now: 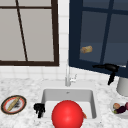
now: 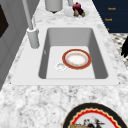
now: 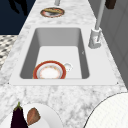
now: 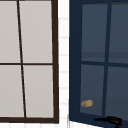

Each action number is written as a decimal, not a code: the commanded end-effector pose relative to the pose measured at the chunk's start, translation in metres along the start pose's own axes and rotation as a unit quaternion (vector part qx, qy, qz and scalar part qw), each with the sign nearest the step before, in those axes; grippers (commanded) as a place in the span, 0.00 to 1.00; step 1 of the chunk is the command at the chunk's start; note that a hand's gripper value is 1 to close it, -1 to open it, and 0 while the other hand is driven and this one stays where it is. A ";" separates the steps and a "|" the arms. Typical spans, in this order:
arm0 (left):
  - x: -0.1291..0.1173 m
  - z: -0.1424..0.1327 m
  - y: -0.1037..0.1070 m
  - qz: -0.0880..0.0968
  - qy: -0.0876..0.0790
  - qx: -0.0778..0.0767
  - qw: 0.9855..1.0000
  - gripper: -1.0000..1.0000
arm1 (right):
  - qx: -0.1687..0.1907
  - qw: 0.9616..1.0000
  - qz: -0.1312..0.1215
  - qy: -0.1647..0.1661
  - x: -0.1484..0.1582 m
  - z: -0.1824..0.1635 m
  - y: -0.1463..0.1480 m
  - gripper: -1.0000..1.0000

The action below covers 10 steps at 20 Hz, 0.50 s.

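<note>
My left hand point(image 1: 39, 108) hangs by the sink's front left corner with its fingers relaxed and pointing down, holding nothing; it is also in the right side view point(image 3: 18, 6) and the left side view point(image 2: 125, 47). A red-rimmed dish point(image 2: 76, 59) lies in the sink basin point(image 2: 72, 37) beside the drain point(image 2: 60, 66), and is mostly hidden behind a red ball from the front. My right hand point(image 1: 110, 68) is up at the lower edge of the open blue glass cabinet door point(image 1: 75, 37), fingers stretched left along it. The upper view has this hand point(image 4: 110, 120) too.
The faucet point(image 1: 67, 75) stands behind the basin. A plate with a bread stick point(image 1: 13, 104) lies on the left counter. At the right are a white plate with an eggplant point(image 1: 121, 108) and a grey canister point(image 1: 123, 86). A small tan object point(image 1: 86, 49) sits behind the door's glass.
</note>
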 end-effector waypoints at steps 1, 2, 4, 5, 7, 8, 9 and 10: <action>0.000 0.000 0.000 0.000 0.000 0.000 1.000 0.50 | -0.001 1.000 -0.010 0.000 -0.035 0.010 -0.001 0.00; 0.000 0.000 0.000 0.000 0.000 0.000 1.000 0.50 | -0.004 1.000 -0.010 -0.011 -0.041 0.010 -0.003 0.00; 0.000 0.000 0.000 0.000 0.000 0.000 1.000 0.50 | -0.005 0.999 -0.011 -0.031 -0.055 0.009 -0.004 0.00; 0.000 0.000 0.000 0.000 0.000 0.000 1.000 0.50 | -0.003 0.999 -0.014 -0.040 -0.058 0.004 -0.005 0.00; 0.000 0.000 0.000 0.000 0.000 0.000 1.000 0.50 | -0.005 0.998 -0.019 -0.053 -0.066 -0.002 -0.009 0.00; 0.000 0.000 0.000 0.000 0.000 0.000 1.000 0.50 | -0.007 0.998 -0.019 -0.058 -0.071 -0.003 -0.011 0.00; 0.000 0.000 0.000 0.000 0.000 0.000 1.000 0.50 | -0.009 0.998 -0.019 -0.061 -0.075 -0.005 -0.013 0.00; 0.000 0.000 0.000 0.000 0.000 0.000 1.000 0.50 | -0.011 0.998 -0.020 -0.065 -0.081 -0.008 -0.014 0.00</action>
